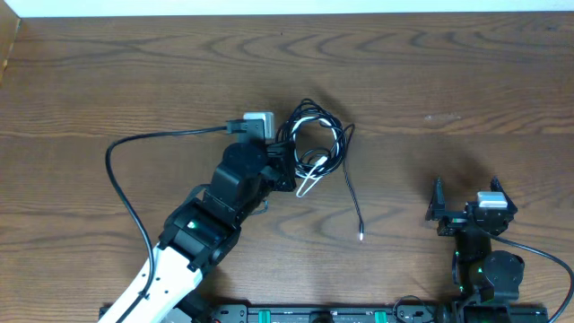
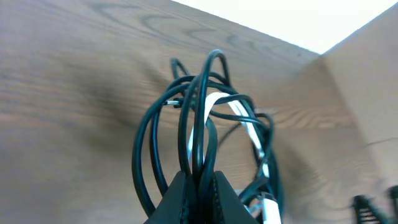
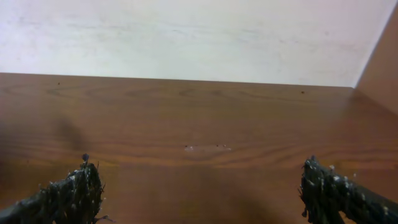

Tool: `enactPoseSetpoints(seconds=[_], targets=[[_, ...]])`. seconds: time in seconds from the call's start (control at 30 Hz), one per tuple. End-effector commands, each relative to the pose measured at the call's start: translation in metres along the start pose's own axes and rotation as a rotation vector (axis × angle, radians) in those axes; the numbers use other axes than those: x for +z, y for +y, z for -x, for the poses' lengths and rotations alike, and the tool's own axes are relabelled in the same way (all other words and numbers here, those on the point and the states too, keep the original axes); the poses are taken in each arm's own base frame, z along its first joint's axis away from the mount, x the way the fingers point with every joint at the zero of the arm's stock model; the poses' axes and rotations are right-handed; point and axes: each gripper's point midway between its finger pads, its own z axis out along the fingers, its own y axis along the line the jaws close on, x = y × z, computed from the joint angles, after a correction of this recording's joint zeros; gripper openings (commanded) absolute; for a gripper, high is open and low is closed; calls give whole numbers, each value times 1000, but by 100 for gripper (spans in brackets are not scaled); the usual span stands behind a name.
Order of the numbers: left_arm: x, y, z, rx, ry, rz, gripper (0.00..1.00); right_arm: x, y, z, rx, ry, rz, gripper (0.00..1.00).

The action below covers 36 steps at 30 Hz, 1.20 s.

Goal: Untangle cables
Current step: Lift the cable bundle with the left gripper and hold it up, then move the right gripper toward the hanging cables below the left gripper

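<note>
**Left end effector clamped on the cable bundle; right one wide and empty**

Near edge, right side: right end effector (image 1: pixel 467 196) sits over bare worktop (image 1: pixel 466 90). Its fingers (image 3: pixel 74 194) are spread as wide as they go, with nothing between them. It is well apart from the cables.

Near edge, left side: the left arm reaches diagonally toward mid-worktop. Its thick black wire (image 1: pixel 161 135) arcs out to the left, separate from the thin cords.

Mid-worktop: one loose black tail (image 1: pixel 352 193) runs out of the bundle toward the near edge. Its plug end hangs in the air between the two arms.

Just beyond: left end effector (image 2: pixel 200 180) is pinched fully together on black cords (image 2: pixel 209 146) at the bundle's near-left side. The wrist view shows strands rising from the fingertips in tall loops.

Centre: the cables (image 1: pixel 316 142) sit as one tangled coil. The white cord (image 2: pixel 219 99) threads through the black loops, and a narrow loop of it pokes out on the near side beside the fingers.

Far: bare wood, then a pale wall (image 3: pixel 186 31).
</note>
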Motion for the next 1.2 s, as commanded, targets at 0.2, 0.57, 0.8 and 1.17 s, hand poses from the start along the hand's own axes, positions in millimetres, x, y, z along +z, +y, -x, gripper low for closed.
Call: enactPoseSetpoints(seconds=[0.2,0.57,0.8,1.17], targets=[[-6,-11,-8,-218,63,-47,8,0,-1,0,16,-2,-4,99],[15,7,-30,-256,145,36,7,-16,71,8,935,165,415,99],[34,18,-47,-434,200,105,8,-53,124,9,1092,423,740,99],[36,9,-54,-453,248,61,8,-56,126,11,960,367,781,99]])
